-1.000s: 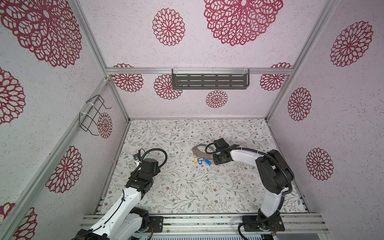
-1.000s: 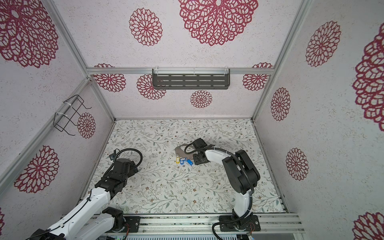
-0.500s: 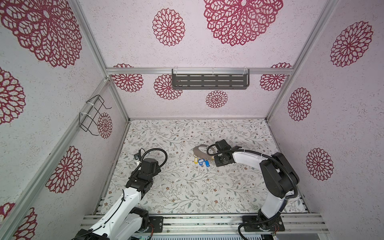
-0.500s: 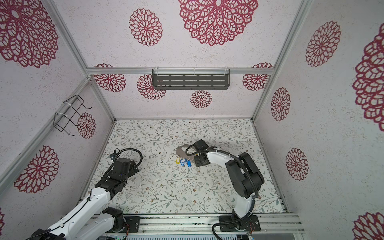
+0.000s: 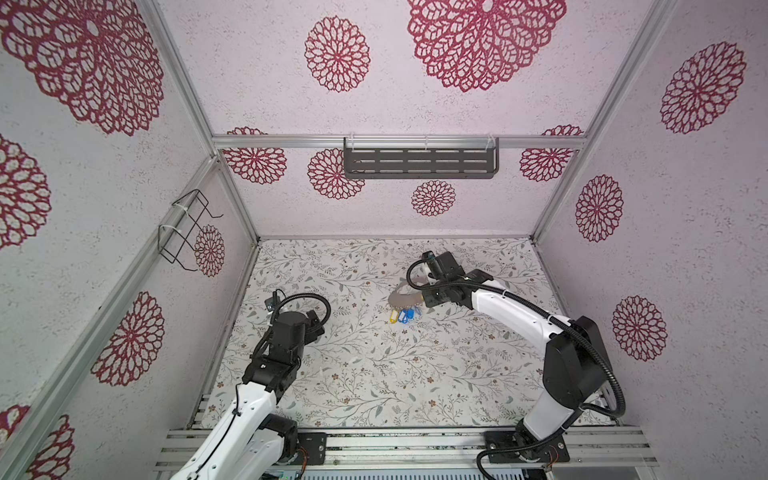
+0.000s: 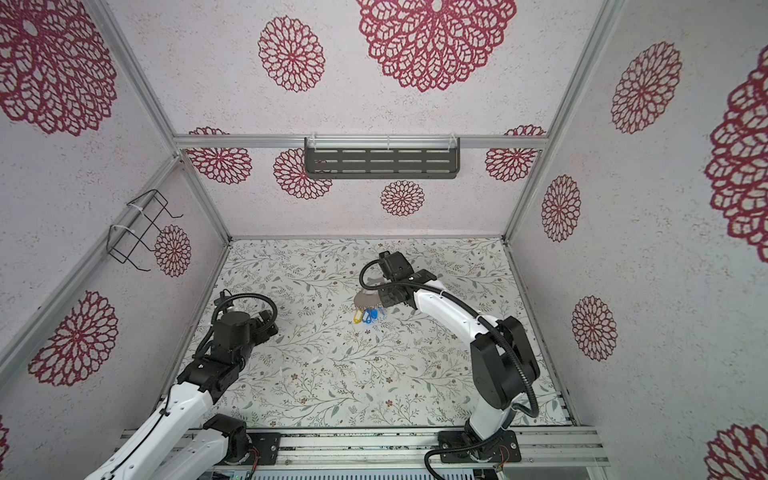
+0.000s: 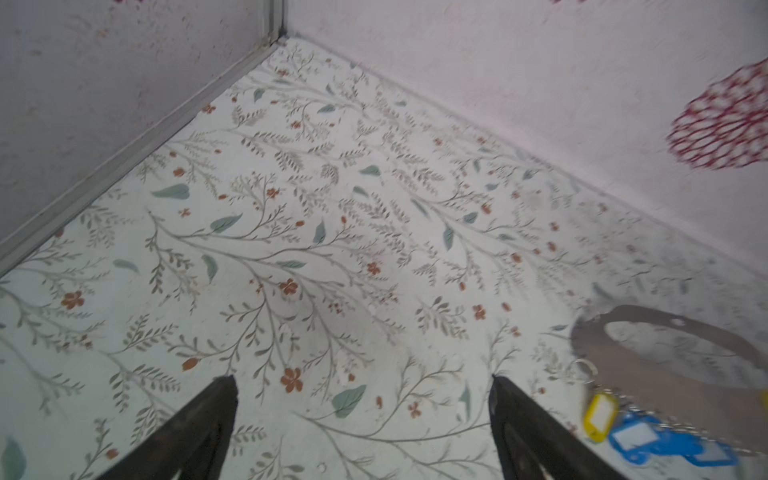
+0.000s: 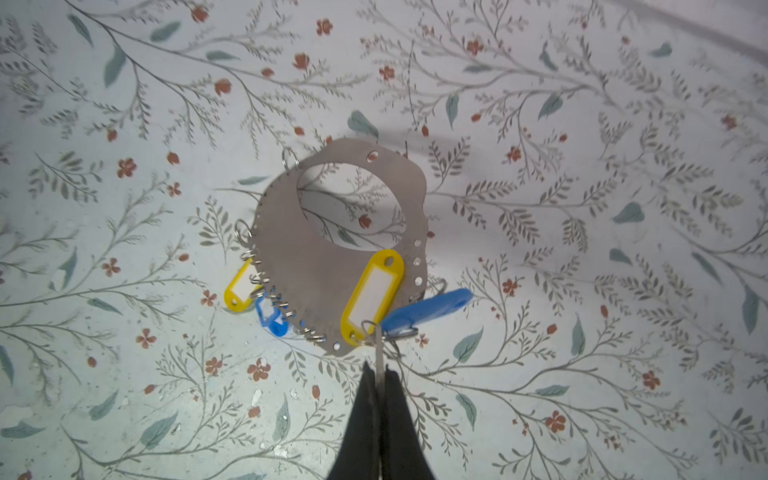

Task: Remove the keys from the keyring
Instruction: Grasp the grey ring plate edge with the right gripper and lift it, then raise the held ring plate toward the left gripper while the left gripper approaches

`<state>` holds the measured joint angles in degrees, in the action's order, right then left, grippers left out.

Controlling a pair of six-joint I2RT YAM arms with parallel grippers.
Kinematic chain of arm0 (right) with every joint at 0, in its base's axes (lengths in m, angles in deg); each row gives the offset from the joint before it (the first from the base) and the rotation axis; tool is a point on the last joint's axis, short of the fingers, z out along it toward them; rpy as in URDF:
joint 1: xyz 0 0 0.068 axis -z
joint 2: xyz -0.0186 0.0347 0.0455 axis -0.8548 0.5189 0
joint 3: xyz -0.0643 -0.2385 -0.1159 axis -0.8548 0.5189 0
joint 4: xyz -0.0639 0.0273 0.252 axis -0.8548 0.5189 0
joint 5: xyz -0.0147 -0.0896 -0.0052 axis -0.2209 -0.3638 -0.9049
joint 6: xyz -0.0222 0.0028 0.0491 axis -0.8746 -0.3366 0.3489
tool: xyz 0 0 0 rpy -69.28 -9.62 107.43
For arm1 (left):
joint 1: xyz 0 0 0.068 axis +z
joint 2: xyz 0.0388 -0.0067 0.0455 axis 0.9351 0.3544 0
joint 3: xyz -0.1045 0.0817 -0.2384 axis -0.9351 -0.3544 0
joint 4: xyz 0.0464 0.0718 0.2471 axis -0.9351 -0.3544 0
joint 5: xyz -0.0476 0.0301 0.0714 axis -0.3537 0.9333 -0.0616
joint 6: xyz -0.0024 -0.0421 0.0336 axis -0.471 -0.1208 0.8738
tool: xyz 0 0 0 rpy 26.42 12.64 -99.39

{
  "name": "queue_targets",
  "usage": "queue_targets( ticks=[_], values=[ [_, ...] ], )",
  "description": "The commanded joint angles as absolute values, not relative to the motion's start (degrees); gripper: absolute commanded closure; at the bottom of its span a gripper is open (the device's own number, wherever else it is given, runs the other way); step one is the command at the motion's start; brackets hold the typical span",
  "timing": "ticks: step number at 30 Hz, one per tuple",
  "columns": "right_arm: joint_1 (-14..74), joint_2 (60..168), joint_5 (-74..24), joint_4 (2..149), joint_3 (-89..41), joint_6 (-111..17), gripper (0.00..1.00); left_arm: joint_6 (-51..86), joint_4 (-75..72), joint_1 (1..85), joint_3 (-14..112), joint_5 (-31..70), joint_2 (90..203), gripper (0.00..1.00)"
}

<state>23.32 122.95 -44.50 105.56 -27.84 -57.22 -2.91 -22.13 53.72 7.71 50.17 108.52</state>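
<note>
While your right gripper (image 8: 377,369) is clenched on the thin silver metal piece at the end of one yellow key (image 8: 374,295), your left gripper (image 7: 362,382) hangs released. Its two dark fingers (image 7: 208,424) are spread wide, with only bare tabletop (image 7: 316,232) between them.

You have one keyring (image 8: 291,249) (image 5: 403,297) (image 6: 365,299), a flat grey hoop. It shows against the far half of the tabletop, about midway between the left and right edges. Whether it lies fully flat, you cannot tell.

Count the keys (image 5: 402,316) (image 6: 368,315) in the right wrist view. There are two yellow ones: the gripped yellow key lies on top of the hoop, and a second yellow key (image 8: 240,291) pokes out from under its rim. One blue key (image 8: 428,309) lies just beside the gripped end. At least one more blue shows next to the second yellow key, and overlap hides whether there is a third. Small silver loops (image 8: 245,232) line the hoop's rim.

Your left gripper (image 5: 313,326) is near the tabletop's left edge, well apart from the keyring.
</note>
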Motion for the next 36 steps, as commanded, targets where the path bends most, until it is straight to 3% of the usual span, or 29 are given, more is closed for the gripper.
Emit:
queue_targets(
  ticks=[1,7,10,12,15,21,29,36],
  values=[
    [22.73,120.57,-47.23,105.95,-33.63,-62.41,1.0,-1.91,-15.55,54.04,10.64,44.16,105.55,0.03],
    [19.55,118.65,-43.49,103.61,-41.22,-67.02,1.0,1.15,-19.71,54.13,23.78,33.43,112.47,0.01],
    [17.76,114.74,-39.21,97.11,-39.31,-67.36,1.0,0.38,-19.12,53.98,28.59,23.99,116.71,0.11],
    [17.61,112.0,-36.71,91.67,-35.91,-67.14,1.0,0.46,-15.74,53.27,29.53,19.27,118.68,0.23],
    [17.61,110.02,-32.06,90.15,-35.19,-65.76,1.0,2.31,-10.02,51.13,28.12,19.49,119.9,0.41],
    [17.69,106.45,-24.09,87.58,-33.38,-61.99,1.0,7.03,5.8,47.9,19.96,20.21,119.08,0.57],
    [17.69,105.27,-21.89,86.72,-32.16,-58.66,1.0,15.94,8.11,38.64,18.46,27.0,119.38,0.58],
    [17.69,104.88,-23.18,86.83,-31.51,-58.48,1.0,17.75,5.67,36.39,19.34,29.66,119.19,0.59]
  ],
)
